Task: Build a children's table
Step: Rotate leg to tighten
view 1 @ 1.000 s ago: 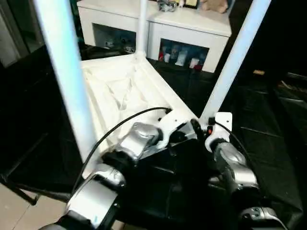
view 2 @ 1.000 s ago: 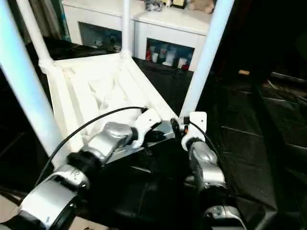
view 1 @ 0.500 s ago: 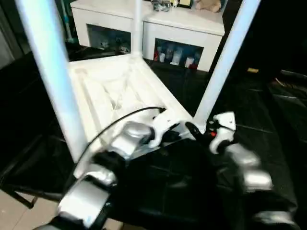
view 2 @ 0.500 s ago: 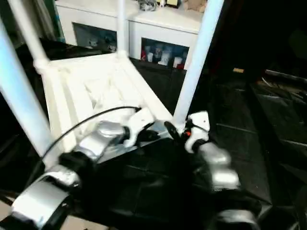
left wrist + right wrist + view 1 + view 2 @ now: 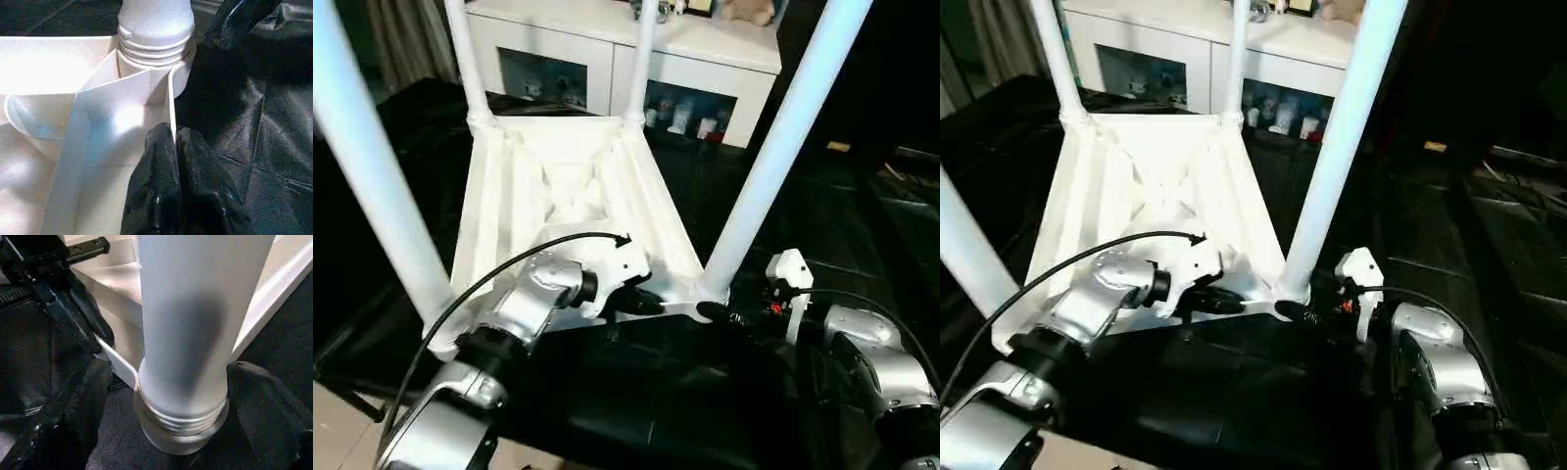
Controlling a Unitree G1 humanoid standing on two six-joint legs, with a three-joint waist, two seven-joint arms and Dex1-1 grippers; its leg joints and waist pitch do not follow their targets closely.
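The left end effector (image 5: 641, 302) pinches the upturned tabletop's (image 5: 570, 201) near rim.

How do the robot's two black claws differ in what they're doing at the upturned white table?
The left gripper has its jaws shut on the tabletop's thin near rim; the right gripper has its jaws spread wide, one on each side of the near right leg's base. The left one pinches flat plastic; the right one straddles a round tube. Both work at the same corner.
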